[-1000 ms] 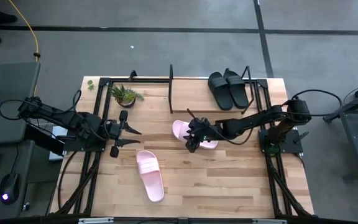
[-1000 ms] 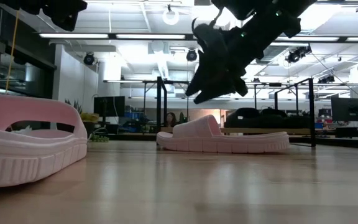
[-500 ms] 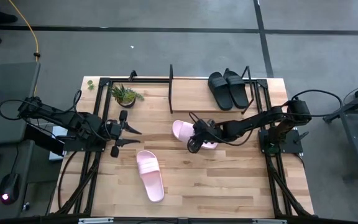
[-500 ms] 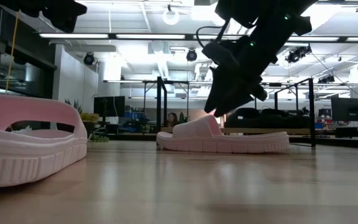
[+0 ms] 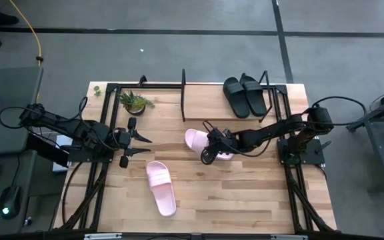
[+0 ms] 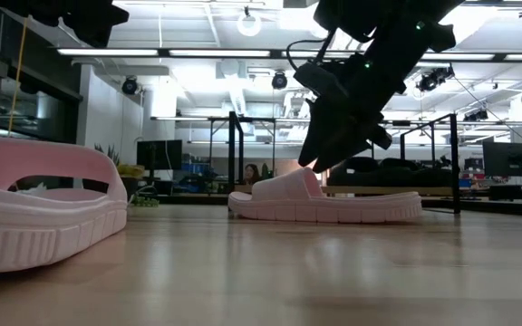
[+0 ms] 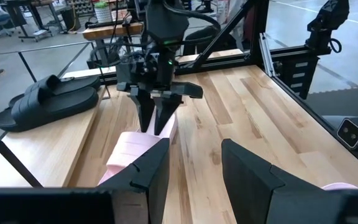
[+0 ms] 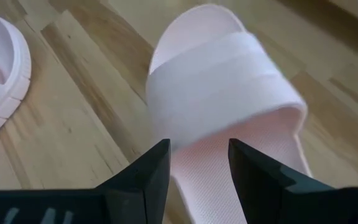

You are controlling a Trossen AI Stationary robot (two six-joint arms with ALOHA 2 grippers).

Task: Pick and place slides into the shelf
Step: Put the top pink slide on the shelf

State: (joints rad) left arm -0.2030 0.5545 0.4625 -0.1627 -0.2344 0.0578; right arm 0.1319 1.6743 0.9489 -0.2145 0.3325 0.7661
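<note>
While the right tool [image 5: 207,152] hangs spread over the pale pink wide-strap slide [image 5: 199,141] mid-table (not yet gripped), a shallow descent could nudge it askew. Left tool [image 5: 136,141], spread too, waits beside the potted plant [image 5: 135,101].

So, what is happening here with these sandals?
The right gripper hangs open just above one pink slide in the middle of the table, with nothing held. The other pink slide lies nearer the front edge. Both black slides already sit on the shelf. The left gripper waits open at the left side, away from the slides.
</note>
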